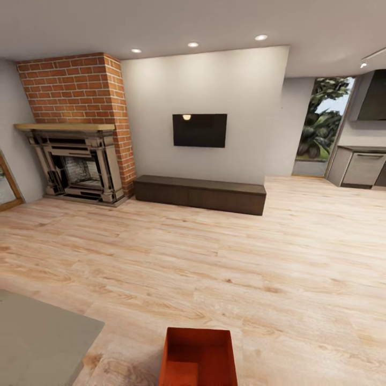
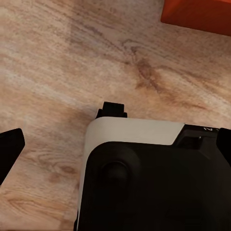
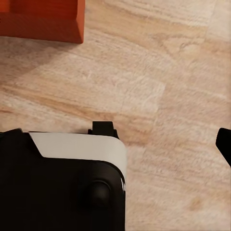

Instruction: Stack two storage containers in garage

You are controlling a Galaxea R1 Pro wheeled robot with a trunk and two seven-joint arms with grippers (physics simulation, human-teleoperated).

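Red-orange lidless rectangular storage container (image 1: 198,356) at bottom centre of head view, midway between both arms.
Long axis running away up the frame, on light wood-plank flooring (image 1: 214,257); both pincers spread wide open.

An open red-orange storage container (image 1: 198,356) sits on the light wood-plank floor (image 1: 241,257) at the near edge, just beside a grey worktop corner (image 1: 40,343). Across the room stand a brick fireplace (image 1: 80,128), a long dark cabinet (image 1: 200,194) and a wall-mounted television (image 1: 199,130).

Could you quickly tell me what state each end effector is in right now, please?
Left end effector: open, holding nothing.
Right end effector: open, holding nothing.
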